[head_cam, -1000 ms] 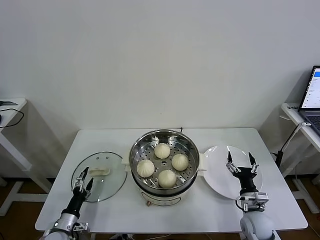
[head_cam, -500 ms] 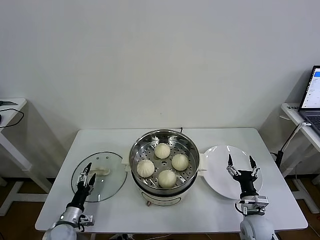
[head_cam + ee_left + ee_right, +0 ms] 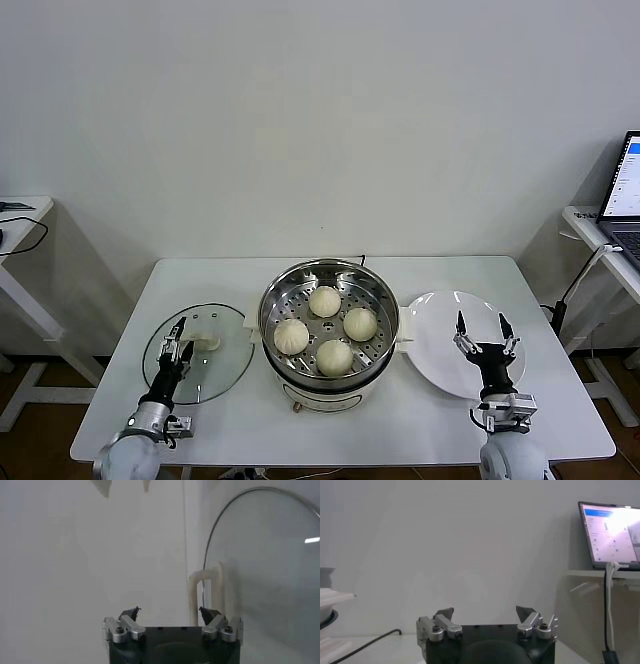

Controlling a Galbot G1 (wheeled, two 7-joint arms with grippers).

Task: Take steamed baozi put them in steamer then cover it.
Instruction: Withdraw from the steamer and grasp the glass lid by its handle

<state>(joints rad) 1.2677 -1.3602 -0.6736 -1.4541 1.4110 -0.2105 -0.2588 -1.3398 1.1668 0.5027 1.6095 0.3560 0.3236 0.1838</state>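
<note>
Left end effector (image 3: pixel 177 338) edged fwd over glass lid (image 3: pixel 197 352), fingers apart; right end effector (image 3: pixel 484 332) apart above plate (image 3: pixel 440 336). 4 baozi (image 3: pixel 325 301) in steamer (image 3: pixel 329 333) mid-desk (image 3: pixel 420 420). Left: cover.

A lab or office test room: a plain white wall (image 3: pixel 320 120), a white folding table (image 3: pixel 200 275) at centre, a side desk at the right edge carrying an open laptop (image 3: pixel 625 195) with cables (image 3: pixel 580 280), another desk (image 3: pixel 20 215) at the left edge
</note>
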